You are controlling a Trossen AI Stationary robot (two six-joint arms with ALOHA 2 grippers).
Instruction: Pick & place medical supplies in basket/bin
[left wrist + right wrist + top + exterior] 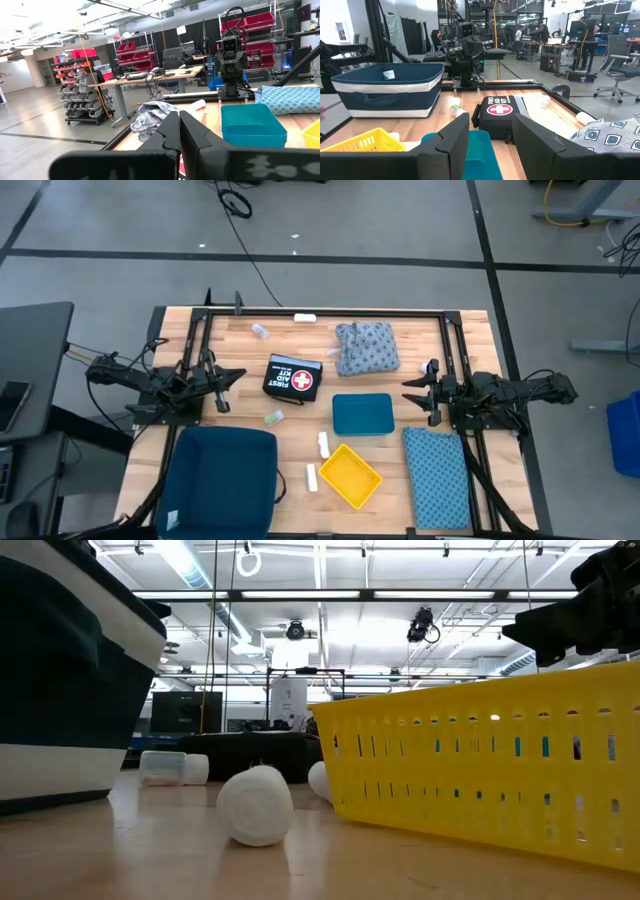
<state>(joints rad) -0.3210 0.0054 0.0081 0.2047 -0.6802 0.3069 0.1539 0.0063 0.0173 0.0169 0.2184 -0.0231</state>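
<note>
Both arms wait at the table's sides and touch nothing. My left gripper [226, 383] [179, 131] is shut at the left edge. My right gripper [412, 393] [490, 134] stands open at the right edge. Between them, a grey-blue cloth bundle [366, 347] lies at the far middle, and a flat blue patterned cloth [436, 477] lies spread at the near right. Two clear vials [261, 331] [274, 417] and two white rolls [323, 444] [312, 477] lie on the wood. One roll [256, 805] rests on its side beside the yellow basket [350, 476].
A navy basket [220, 480] with a white band fills the near left. A teal bin [362, 414] sits mid-table, and a black first aid kit [293, 377] lies left of it. A white stick [305, 317] lies at the far rail. A black frame edges the table.
</note>
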